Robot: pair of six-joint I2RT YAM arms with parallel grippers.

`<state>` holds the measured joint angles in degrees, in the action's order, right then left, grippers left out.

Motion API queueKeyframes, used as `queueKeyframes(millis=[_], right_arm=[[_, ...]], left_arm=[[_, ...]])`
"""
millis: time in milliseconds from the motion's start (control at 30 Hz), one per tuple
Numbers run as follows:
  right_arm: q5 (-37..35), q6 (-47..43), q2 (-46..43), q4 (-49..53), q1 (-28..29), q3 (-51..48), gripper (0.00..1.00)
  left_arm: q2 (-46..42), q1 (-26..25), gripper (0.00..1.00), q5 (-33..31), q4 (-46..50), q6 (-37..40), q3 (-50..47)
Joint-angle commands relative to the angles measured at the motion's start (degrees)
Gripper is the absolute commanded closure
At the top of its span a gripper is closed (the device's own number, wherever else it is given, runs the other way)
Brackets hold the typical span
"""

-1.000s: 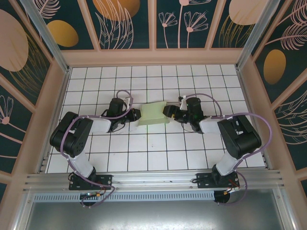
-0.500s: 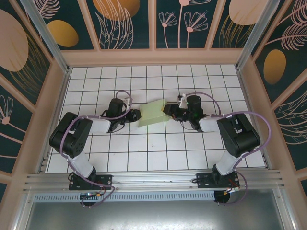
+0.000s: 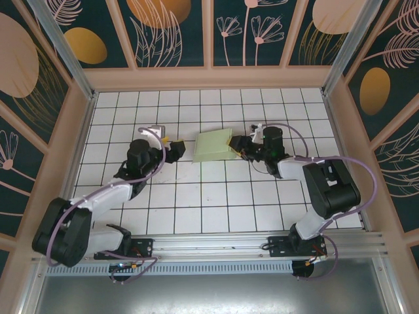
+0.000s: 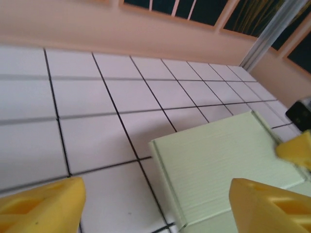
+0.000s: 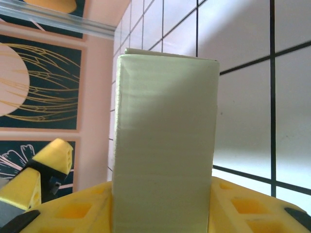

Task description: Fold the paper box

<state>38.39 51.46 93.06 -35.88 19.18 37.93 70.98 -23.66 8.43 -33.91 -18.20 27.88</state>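
Presently on the tiled table — one box, pale green card, closed and shallow, placed near the middle, toward the back wall. Right gripper: clamped on the box's right edge, the card pinched between its yellow fingers. Left gripper: jaws spread wide, holding nothing, just left of the box and clear of it — the box's near corner lies ahead of its fingertips.
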Motion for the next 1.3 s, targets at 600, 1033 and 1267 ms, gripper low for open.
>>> queueKeyframes(millis=[600, 1033, 1267], right_arm=[[7.9, 6.9, -9.3, -4.2, -5.5, -2.5, 0.54], [9.0, 9.0, -11.6, -5.8, -5.1, -3.4, 0.54], [9.0, 10.9, -10.8, -8.2, -4.0, -3.9, 0.54]], left_arm=[[4.3, -22.7, 0.01, -28.5, -39.1, 73.0, -12.0], [29.2, -25.0, 0.01, -37.3, -71.0, 93.3, -7.4], [30.5, -25.0, 0.01, -34.4, -70.8, 91.7, -6.2]])
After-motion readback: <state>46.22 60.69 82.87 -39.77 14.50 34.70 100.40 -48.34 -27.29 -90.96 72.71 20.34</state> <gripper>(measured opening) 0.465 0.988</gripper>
